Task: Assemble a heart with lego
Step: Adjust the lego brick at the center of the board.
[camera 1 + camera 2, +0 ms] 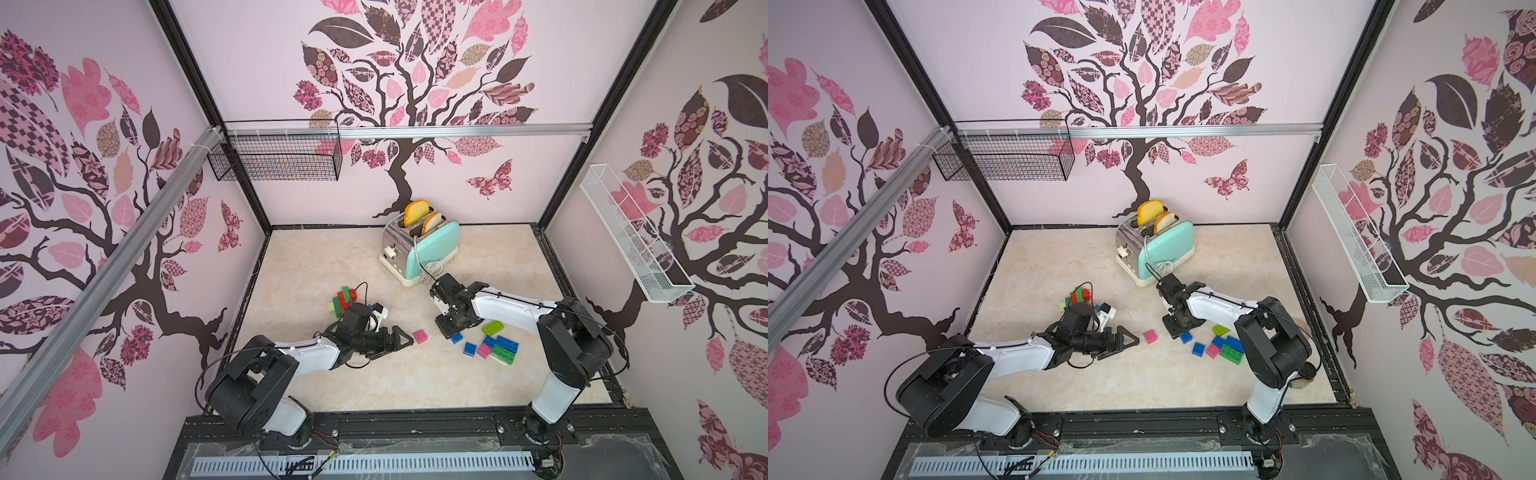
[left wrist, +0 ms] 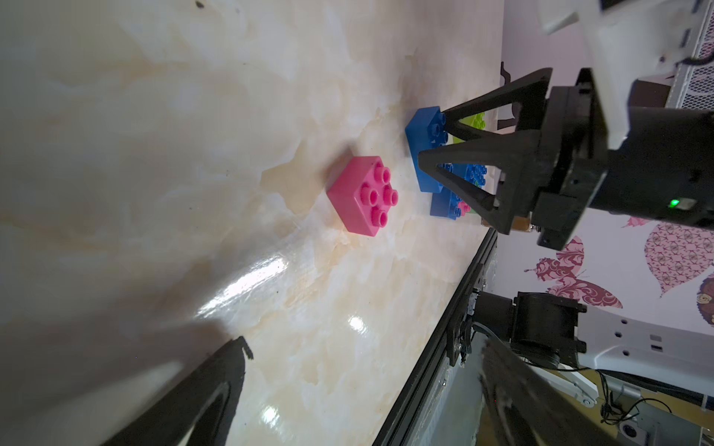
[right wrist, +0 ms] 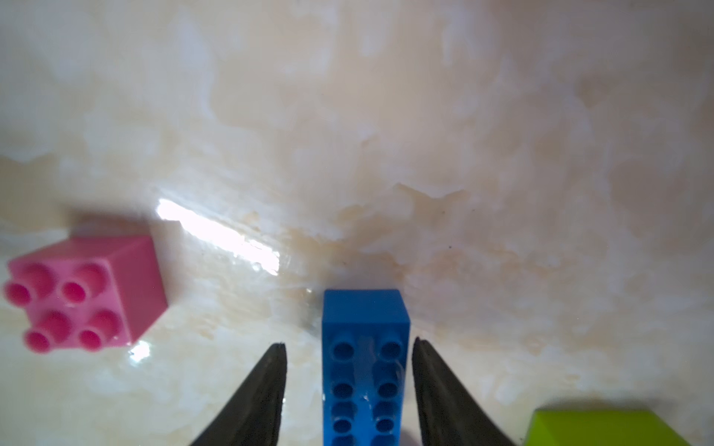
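Currently a blue brick [image 3: 365, 367] is lying studs-up on the worktop [image 1: 332, 257], in front of the toaster [image 1: 428, 249], on the side nearer the arms' bases. The right claw [image 3: 347, 343] is pointing down over this brick and straddling it, released. Its black fingers [image 3: 262, 394] are standing on either side of the brick, and bare worktop is showing between one finger and the plastic, so nothing is being gripped. A lime brick [image 1: 493, 327] is sitting just beside the blue one. A loose huddle of blue, pink and green bricks [image 1: 498, 347] is lying a little farther from the toaster, off to its right. A single pink brick [image 1: 420, 336] is resting alone, studs-up, straight in front of the toaster and between the two claws. The left claw [image 1: 401, 345] is hanging low near that pink brick, spread wide and holding nothing. A joined clump of red and green bricks [image 1: 343, 300] is sitting in front of the toaster to its left, just beside the left arm's wrist. Two bread slices [image 1: 417, 212] are standing in the toaster's slots.
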{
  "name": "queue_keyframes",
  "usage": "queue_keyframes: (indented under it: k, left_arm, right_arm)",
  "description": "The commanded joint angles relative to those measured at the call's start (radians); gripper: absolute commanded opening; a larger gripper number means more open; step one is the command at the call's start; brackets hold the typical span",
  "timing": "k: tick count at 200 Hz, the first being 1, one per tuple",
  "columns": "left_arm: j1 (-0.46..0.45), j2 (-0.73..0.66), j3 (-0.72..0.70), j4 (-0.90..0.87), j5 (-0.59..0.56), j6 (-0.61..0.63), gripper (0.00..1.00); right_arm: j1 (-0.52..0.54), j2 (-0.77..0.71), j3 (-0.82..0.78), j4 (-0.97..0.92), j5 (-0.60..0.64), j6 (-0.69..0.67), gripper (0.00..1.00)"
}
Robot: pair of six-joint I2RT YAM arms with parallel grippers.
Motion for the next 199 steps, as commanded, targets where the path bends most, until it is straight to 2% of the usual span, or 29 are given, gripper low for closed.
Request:
queue_keyframes:
  k: [1, 25, 49, 68, 94, 130, 169, 199]
  left_arm:
    - [-0.002, 0.048, 0.034, 0.126, 0.046, -0.032, 0.97]
    - [-0.008, 0.102, 0.056, 0.183, 0.057, -0.061, 0.97]
    - [-0.014, 0.160, 0.083, 0.219, 0.047, -0.081, 0.97]
    - [-0.018, 0.214, 0.106, 0.259, 0.048, -0.103, 0.97]
    - [-0.021, 0.258, 0.130, 0.284, 0.035, -0.118, 0.97]
    - [-0.020, 0.301, 0.167, 0.301, 0.037, -0.128, 0.97]
    - [-0.020, 0.340, 0.216, 0.329, 0.060, -0.150, 0.97]
    - [-0.011, 0.356, 0.230, 0.342, 0.063, -0.161, 0.97]
  right_arm:
    - [-0.003, -0.024, -0.022, 0.018, -0.012, 0.015, 0.71]
    - [-0.002, -0.044, -0.039, -0.007, 0.011, 0.032, 0.76]
    - [-0.004, -0.055, -0.058, -0.019, -0.026, 0.064, 0.76]
    - [-0.005, -0.056, -0.073, -0.020, -0.054, 0.091, 0.67]
    - [-0.003, -0.068, -0.081, -0.018, -0.056, 0.108, 0.47]
    - [-0.004, -0.068, -0.071, -0.029, -0.067, 0.091, 0.33]
    - [-0.004, -0.098, -0.071, -0.035, -0.073, 0.077, 0.30]
    - [0.010, -0.098, -0.079, -0.005, -0.189, 0.047, 0.27]
